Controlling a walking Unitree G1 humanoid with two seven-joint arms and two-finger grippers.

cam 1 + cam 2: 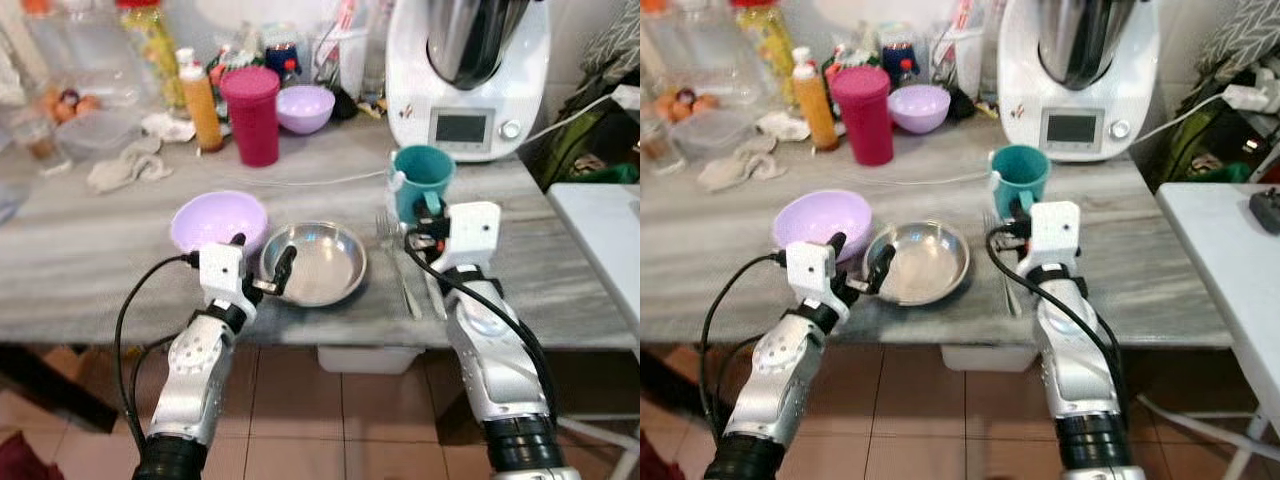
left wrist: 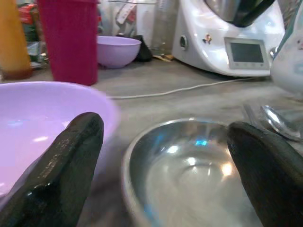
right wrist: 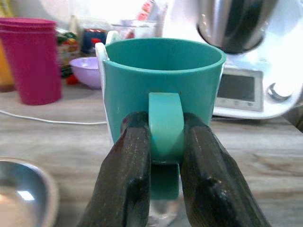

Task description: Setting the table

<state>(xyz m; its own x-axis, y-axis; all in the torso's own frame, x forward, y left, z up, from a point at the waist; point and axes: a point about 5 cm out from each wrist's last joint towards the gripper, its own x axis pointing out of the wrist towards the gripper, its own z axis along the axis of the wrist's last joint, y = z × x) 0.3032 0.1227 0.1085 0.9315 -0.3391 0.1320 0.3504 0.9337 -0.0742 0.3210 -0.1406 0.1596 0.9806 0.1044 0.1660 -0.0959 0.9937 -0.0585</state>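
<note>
two grippers at the counter edge | right gripper [image 3: 163,156] is closed on the handle of the teal mug [image 3: 163,80], which is held upright above the counter | left gripper [image 1: 262,265] is open, fingers spread between the purple bowl [image 1: 215,218] and the steel plate [image 1: 320,262]

2 purple bowls: near one [image 1: 218,220] by left gripper [image 1: 262,265], far one [image 1: 305,108]; 1 steel bowl [image 1: 315,263], 1 teal mug [image 1: 424,178], 1 fork [image 1: 396,262], 1 pink tumbler [image 1: 251,114]
</note>
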